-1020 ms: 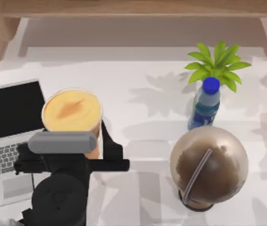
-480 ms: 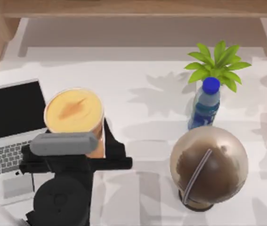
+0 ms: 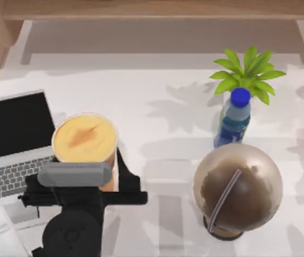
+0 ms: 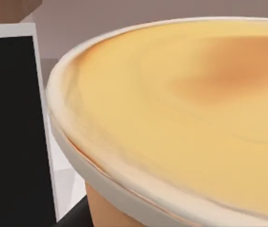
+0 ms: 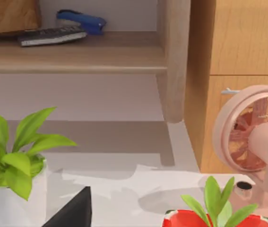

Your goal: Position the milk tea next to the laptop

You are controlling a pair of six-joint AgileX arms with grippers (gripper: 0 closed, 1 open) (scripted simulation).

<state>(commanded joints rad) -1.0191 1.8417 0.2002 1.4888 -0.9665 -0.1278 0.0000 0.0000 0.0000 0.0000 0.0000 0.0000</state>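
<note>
The white worktop holds the laptop. The milk tea stands just beside it. The left pincer pinches its side, high up. The cup looks thin, slippery and easily squashed.

The milk tea has a smooth, matt-looking top; the laptop screen is flat matt black, perhaps plastic.

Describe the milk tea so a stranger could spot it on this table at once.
Start at the open laptop on the table's left side. Just right of its keyboard stands the milk tea, with the left gripper at it. Unlike the brown globe on a stand farther right, it has a flat yellow-orange top.
</note>
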